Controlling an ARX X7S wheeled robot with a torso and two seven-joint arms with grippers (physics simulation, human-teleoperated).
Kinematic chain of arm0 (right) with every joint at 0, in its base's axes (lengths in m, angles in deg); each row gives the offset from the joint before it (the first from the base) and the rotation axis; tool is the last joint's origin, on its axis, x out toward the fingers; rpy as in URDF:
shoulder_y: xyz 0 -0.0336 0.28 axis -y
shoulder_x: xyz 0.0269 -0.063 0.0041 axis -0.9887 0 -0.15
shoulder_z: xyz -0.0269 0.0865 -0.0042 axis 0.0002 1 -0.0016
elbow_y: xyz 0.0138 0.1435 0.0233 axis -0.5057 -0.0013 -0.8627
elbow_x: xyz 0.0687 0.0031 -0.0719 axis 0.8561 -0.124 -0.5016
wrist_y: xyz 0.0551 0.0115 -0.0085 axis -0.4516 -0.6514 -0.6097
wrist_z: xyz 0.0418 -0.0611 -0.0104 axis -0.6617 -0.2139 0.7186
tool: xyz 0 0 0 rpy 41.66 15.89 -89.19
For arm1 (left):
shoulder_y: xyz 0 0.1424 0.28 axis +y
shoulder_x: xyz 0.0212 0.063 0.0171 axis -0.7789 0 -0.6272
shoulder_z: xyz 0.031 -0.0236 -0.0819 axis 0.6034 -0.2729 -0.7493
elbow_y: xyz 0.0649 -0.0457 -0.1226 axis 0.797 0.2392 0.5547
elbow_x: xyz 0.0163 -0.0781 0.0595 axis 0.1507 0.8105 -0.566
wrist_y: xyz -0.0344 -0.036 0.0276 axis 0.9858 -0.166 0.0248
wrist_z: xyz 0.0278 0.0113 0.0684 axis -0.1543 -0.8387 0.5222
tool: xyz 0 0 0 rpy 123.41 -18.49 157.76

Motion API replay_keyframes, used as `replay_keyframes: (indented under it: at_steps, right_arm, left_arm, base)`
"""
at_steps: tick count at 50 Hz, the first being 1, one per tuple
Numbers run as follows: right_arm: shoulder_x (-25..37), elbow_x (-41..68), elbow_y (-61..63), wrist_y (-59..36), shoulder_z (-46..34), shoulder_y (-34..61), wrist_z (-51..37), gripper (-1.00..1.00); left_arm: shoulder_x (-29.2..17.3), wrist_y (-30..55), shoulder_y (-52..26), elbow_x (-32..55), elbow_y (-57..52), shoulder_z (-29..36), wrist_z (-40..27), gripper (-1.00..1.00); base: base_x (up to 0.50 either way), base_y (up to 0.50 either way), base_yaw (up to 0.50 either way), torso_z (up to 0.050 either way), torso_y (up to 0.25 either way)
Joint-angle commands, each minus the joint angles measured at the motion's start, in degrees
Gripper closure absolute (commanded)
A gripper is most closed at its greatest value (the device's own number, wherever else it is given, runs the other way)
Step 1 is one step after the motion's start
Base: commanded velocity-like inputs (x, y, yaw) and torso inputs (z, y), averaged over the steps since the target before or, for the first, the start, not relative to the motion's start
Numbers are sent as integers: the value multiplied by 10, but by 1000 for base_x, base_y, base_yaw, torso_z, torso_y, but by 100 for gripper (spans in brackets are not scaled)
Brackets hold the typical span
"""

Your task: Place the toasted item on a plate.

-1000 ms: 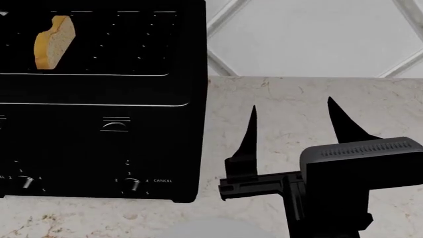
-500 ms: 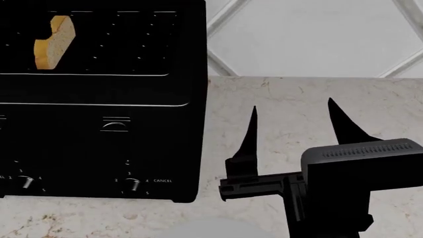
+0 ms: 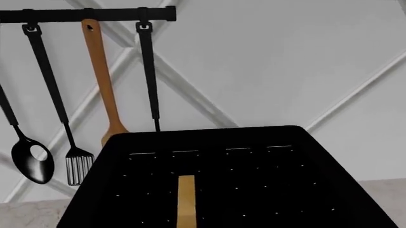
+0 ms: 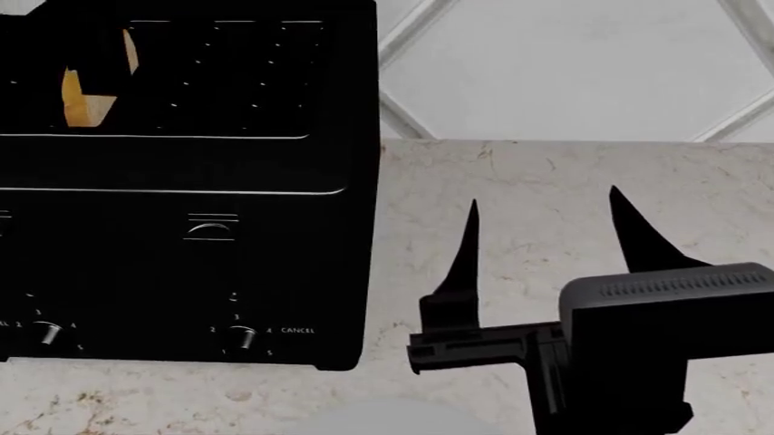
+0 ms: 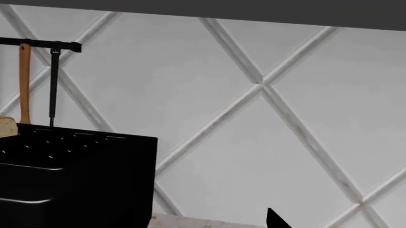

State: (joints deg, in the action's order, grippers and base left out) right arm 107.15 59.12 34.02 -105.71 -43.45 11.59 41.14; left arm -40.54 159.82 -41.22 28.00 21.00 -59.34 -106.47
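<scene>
The toasted item (image 4: 82,107), a tan bread slice, stands in the second slot from the left of the black toaster (image 4: 181,227). A dark shape that looks like my left gripper reaches in from the upper left and covers the slice's middle. Its jaws blend into the toaster. In the left wrist view the slice (image 3: 186,202) shows edge-on in the toaster top (image 3: 254,180), and no fingers show. My right gripper (image 4: 543,196) is open and empty over the counter, right of the toaster. A pale rim of the plate (image 4: 387,421) shows at the bottom edge.
The toaster stands on a marble counter (image 4: 545,168) against a diamond-tiled wall. Behind the toaster a rail (image 3: 89,14) holds a black spoon (image 3: 32,161), a slotted spatula (image 3: 78,166) and a wooden spatula (image 3: 104,95). The toaster also shows in the right wrist view (image 5: 76,175).
A dark shape has moved in from the upper left and now covers the middle of the bread slice. My right gripper has drifted slightly down and right, still open.
</scene>
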Motion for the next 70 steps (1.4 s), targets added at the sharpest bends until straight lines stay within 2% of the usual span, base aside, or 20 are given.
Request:
replay_keyframes:
  at_steps: [1,13,69,70]
  right_arm:
    - [4,4,5,-4,2,-3,-4,-100]
    - [7,5,7,-1,3,-12,-9,-100]
    - [13,8,-11,15,-14,-15,-21,-100]
    - [13,10,-8,14,-12,-18,-22,-100]
  left_arm:
    - [-7,-38,22,-33,16,22,30,-100]
    - [-17,-63,49,-48,20,29,43,-100]
    - [-6,-134,81,-101,85,78,105,-100]
    - [-8,-136,81,-105,83,80,106,100]
  base:
    - [0,0,0,0,0]
    - [0,0,0,0,0]
    - [0,0,0,0,0]
    - [0,0,0,0,0]
